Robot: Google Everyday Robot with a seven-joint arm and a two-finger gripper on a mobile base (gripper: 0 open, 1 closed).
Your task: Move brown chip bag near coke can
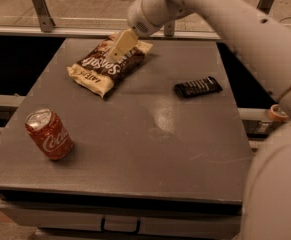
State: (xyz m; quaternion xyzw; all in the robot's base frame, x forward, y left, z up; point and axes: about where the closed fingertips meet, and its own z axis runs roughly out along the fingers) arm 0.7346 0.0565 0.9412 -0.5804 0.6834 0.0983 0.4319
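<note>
The brown chip bag (102,68) lies flat at the back left of the grey table (150,149), dark brown with cream edges and white lettering. The coke can (48,134), red with white script and a silver top, stands upright near the table's front left, well apart from the bag. My gripper (120,46) hangs at the end of the white arm right over the bag's far upper end, with its cream finger pointing down at the bag.
A small black wrapped bar (197,87) lies at the right of the table. A roll of tape (277,112) sits on a ledge beyond the right edge. A rail and a metal post (41,9) run behind the table.
</note>
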